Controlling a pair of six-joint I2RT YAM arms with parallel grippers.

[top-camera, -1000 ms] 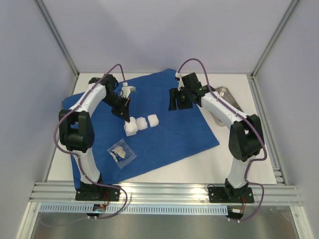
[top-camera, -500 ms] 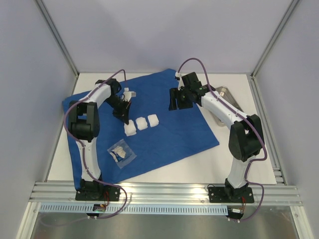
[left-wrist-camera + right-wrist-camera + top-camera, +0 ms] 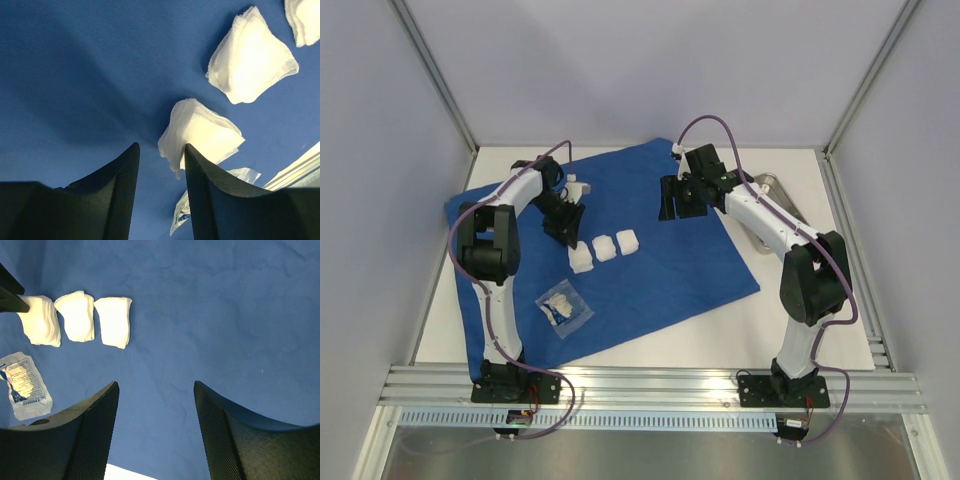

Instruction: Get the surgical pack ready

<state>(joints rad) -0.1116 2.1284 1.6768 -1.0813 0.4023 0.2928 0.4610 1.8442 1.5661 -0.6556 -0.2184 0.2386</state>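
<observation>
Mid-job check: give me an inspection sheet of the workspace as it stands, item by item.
Surface: white table, mostly covered by the blue drape, spread flat.
Job's things: three gauze squares in a row on the drape; steel tray off the drape at the far right, partly hidden by the right arm.
Clutter: one clear sealed packet on the drape's near-left part.
Pincers: left pincer open, tips by the end square of the row, nothing clamped; right pincer open, empty, over bare drape.
Cables: purple cables looped along both arms, clear of the gauze.
Surroundings: plain walls, metal rail at the near edge.
</observation>
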